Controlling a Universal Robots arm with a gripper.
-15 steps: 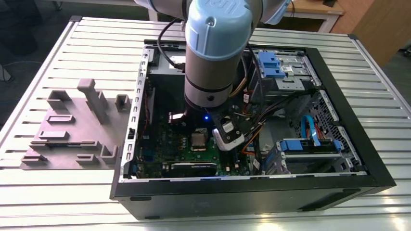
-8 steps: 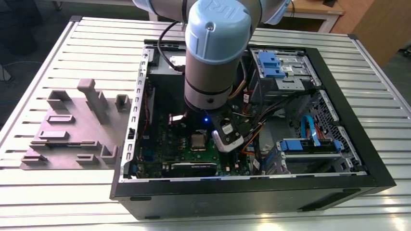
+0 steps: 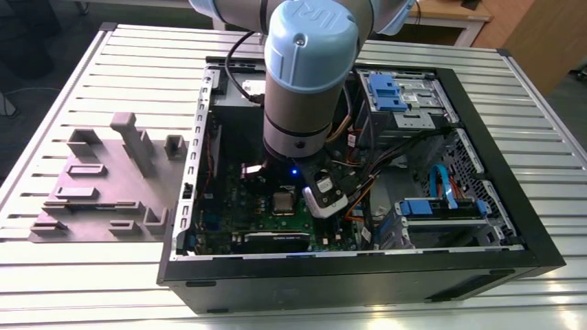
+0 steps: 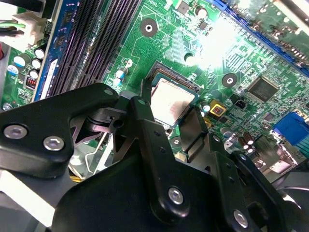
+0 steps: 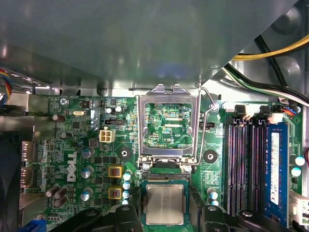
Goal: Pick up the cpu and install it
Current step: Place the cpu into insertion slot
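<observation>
The small flat square cpu (image 5: 165,204) has a dull silvery-grey metal top with a pale rim. Around it, the bright green motherboard (image 5: 72,140) is speckled with silver solder dots, black chips and pale blue-topped capacitors (image 5: 126,181), and is crossed by long black memory slots (image 5: 240,166) beside a blue memory stick (image 5: 275,169). The pincer (image 4: 170,108) is matt black with silver screw heads, and in the exterior view the robot arm (image 3: 298,103) is grey with pale blue caps, the open computer case (image 3: 367,282) black, and the metal surface (image 3: 82,275) silvery, striped with parallel grooves.
</observation>
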